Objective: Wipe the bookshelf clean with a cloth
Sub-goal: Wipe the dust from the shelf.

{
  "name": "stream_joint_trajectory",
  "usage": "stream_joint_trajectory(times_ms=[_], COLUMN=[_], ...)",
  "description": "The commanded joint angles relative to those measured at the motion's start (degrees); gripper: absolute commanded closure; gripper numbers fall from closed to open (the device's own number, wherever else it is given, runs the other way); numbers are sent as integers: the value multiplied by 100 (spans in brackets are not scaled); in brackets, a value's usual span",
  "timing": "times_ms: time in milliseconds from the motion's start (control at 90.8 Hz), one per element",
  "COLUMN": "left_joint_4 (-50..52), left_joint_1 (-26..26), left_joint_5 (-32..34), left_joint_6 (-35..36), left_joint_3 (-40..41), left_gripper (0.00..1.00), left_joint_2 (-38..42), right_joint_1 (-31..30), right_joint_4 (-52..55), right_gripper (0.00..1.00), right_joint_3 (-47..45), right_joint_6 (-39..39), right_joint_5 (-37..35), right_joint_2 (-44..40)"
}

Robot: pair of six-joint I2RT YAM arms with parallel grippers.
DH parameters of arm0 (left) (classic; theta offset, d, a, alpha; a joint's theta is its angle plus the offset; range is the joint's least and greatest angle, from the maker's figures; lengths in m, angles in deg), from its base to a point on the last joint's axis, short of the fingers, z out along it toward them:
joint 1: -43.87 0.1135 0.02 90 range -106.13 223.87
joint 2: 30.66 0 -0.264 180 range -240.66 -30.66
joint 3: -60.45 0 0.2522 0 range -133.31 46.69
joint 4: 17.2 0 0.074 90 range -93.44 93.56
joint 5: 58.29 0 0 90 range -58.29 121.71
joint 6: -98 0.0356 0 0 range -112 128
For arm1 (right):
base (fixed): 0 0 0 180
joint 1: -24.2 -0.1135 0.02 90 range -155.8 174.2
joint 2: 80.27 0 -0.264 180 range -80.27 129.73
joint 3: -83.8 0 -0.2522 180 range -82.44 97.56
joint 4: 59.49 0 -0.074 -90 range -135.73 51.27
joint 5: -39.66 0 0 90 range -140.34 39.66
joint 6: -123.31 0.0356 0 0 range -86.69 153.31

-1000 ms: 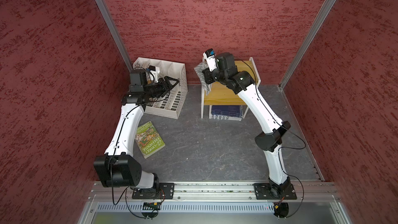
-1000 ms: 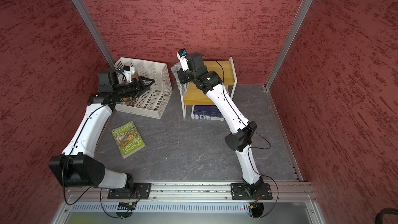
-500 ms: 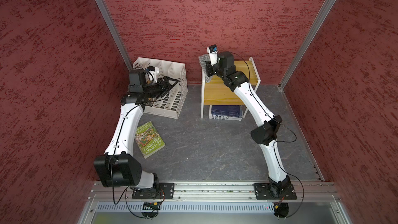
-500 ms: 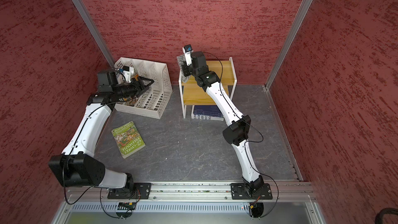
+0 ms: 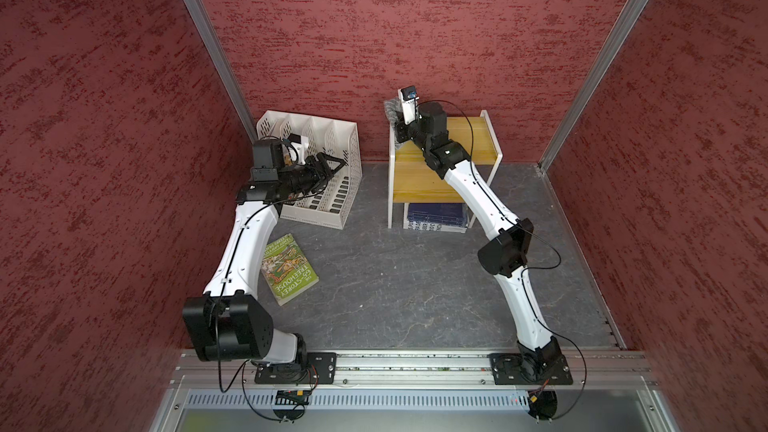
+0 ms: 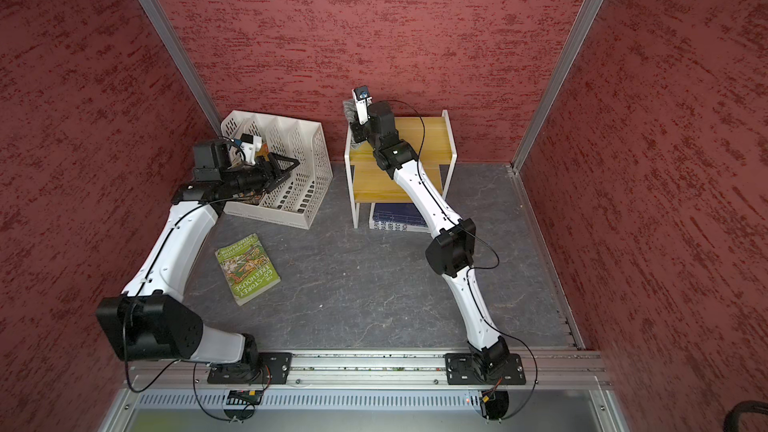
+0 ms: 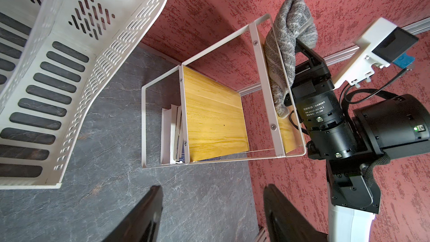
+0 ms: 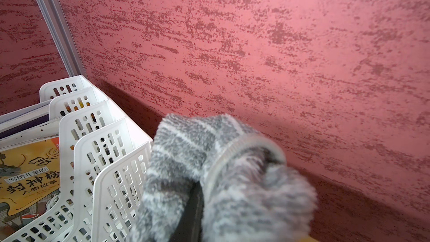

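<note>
Your left pincer [image 7: 213, 189] stood wide open and empty beside the file organizer [image 5: 332, 205], probably parked clear of the work. Beyond it stood the bookshelf [image 7: 216, 112]. At the upper board, the cloth [image 7: 283, 43] lay draped over your right pincer [image 7: 301, 45] and against the side panel, apparently to wipe it. The fabric hid the jaws, so you could not tell their opening.

Left arm [image 5: 245, 243] bent, forearm reaching forward, left gripper [image 7: 213, 190] with jaws spread wide, right arm [image 5: 478, 193] stretched far forward, right gripper [image 7: 303, 47] pointing away from its base, jaws hidden.
</note>
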Motion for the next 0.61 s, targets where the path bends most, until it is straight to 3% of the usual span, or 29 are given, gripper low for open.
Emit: stream_joint_trajectory(times_ms=[0, 386, 595], left_joint_4=[-136, -61, 8], left_joint_1=[30, -28, -40], left_joint_5=[-99, -17, 12], left_joint_6=[11, 44, 74], left_joint_3=[42, 98, 140], left_gripper=[29, 29, 29], left_joint_2=[185, 355, 477], right_joint_1=[-35, -106, -297], right_joint_4=[477, 1962, 2533], right_gripper=[80, 84, 84], right_joint_3=[76, -385, -1126], right_joint_6=[-158, -383, -584], right_joint_5=[152, 1595, 1851], right_joint_2=[221, -963, -1783])
